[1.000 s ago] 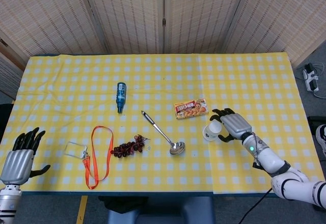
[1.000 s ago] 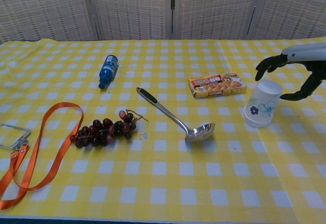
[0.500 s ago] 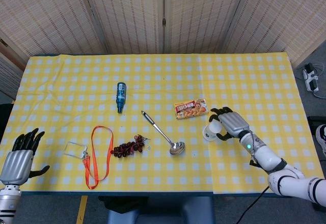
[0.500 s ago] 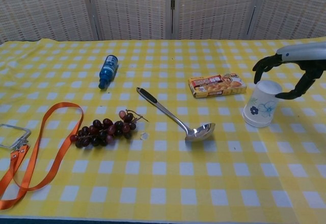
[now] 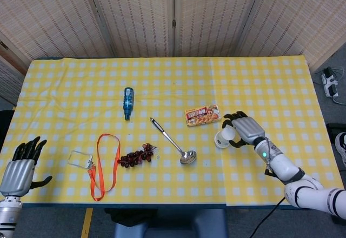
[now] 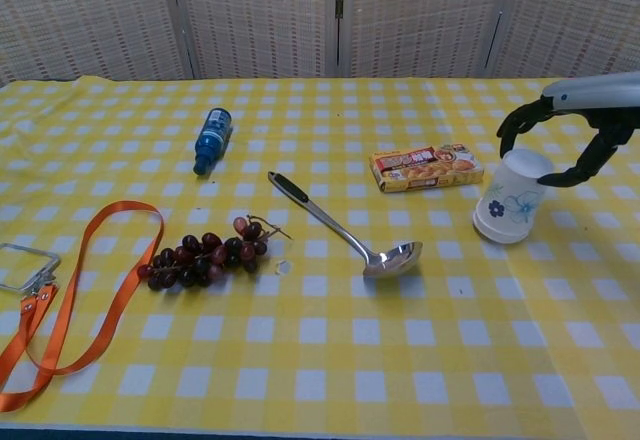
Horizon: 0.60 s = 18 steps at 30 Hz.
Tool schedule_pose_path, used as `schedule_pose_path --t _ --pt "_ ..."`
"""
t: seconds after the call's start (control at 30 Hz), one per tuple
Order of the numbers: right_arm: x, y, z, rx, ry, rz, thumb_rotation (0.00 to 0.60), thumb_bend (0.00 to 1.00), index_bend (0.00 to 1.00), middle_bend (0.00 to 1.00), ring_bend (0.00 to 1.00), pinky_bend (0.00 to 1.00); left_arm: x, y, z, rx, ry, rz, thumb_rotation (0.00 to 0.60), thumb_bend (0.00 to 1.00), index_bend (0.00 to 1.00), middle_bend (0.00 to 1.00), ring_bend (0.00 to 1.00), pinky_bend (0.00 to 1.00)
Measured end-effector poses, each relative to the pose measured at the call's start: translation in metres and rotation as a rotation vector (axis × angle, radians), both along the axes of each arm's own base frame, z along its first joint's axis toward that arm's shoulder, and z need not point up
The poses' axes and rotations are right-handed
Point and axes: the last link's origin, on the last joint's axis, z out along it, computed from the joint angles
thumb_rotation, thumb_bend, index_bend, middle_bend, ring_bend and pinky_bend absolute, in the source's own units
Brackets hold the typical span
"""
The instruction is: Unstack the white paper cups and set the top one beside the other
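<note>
Upside-down, the flower-printed white paper cups (image 6: pixel 510 205) tilt on the table.

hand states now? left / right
Left hand: open, holding nothing.
Right hand: fingers around the top of the paper cups; firm grip cannot be told.

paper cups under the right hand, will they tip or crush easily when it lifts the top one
Probably tippy: the paper cups sit upside down and already lean in the chest view. Likely light, so both may rise together. Thin paper walls could dent if the right hand, fingers curled round the top, squeezes hard.
</note>
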Motion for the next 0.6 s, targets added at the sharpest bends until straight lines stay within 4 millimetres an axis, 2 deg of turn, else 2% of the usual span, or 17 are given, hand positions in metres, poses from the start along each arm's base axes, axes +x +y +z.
schedule_pose_path --t 0.3,0.6 --pt "0.011 0.010 0.033 -0.042 -0.037 0.016 0.600 0.43 0.39 0.16 0.12 0.06 0.002 0.001 -0.001 -0.007 -0.004 -0.002 0.600 0.20 0.00 0.00 0.00 0.00" --pt "0.008 0.018 0.043 -0.048 -0.070 0.016 0.600 0.44 0.39 0.16 0.13 0.06 0.004 0.000 0.000 -0.007 -0.005 -0.004 0.600 0.20 0.00 0.00 0.00 0.00"
